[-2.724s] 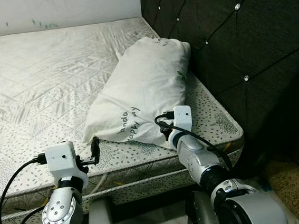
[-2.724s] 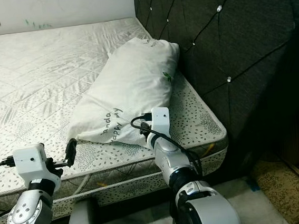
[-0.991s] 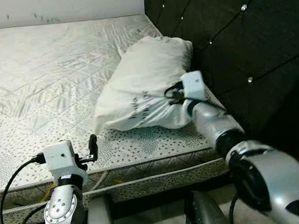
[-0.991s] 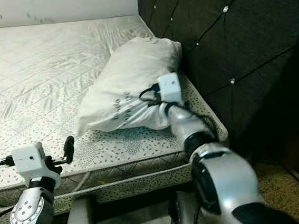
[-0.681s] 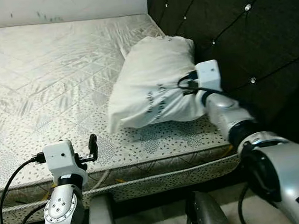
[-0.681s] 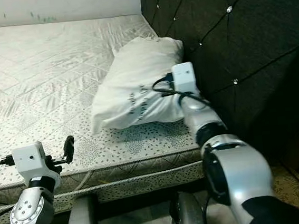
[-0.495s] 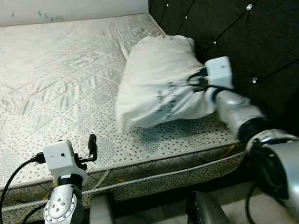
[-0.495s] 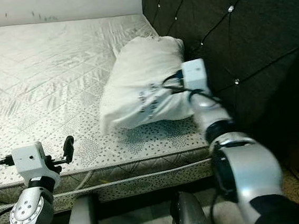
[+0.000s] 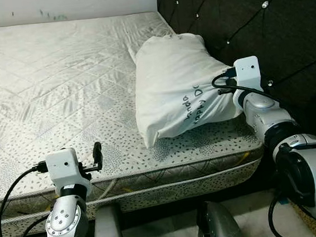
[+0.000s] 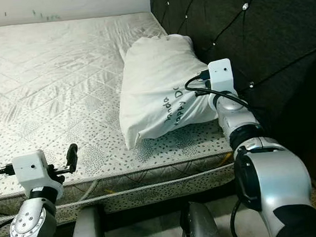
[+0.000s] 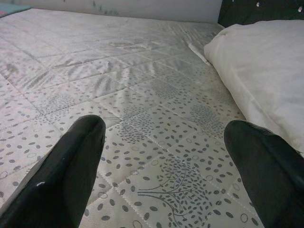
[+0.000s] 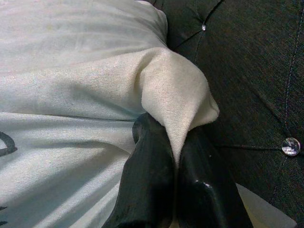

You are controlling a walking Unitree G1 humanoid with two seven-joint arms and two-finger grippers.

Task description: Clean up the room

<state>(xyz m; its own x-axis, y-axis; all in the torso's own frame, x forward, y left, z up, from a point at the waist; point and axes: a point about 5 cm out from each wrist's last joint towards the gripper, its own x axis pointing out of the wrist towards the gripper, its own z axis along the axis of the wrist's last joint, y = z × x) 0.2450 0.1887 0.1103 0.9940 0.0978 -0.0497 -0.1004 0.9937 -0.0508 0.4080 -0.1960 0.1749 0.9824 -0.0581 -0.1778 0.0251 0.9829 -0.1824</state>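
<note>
A plump white printed pillow [image 9: 174, 86] lay along the dark tufted headboard [image 9: 267, 35] on the bare quilted mattress [image 9: 59, 83], its corner pinched in the right gripper [image 12: 173, 166], apparently for straightening; the left gripper [image 11: 171, 175] hovered spread wide over the mattress edge.

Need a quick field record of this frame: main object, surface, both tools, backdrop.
object: white pillow with dark lettering, lying on the mattress against the headboard
surface: bare quilted mattress
right tool: shut on a corner of the pillow, beside the headboard
left tool: open, low over the mattress near its front edge, holding nothing
backdrop: dark tufted headboard on the robot's right
</note>
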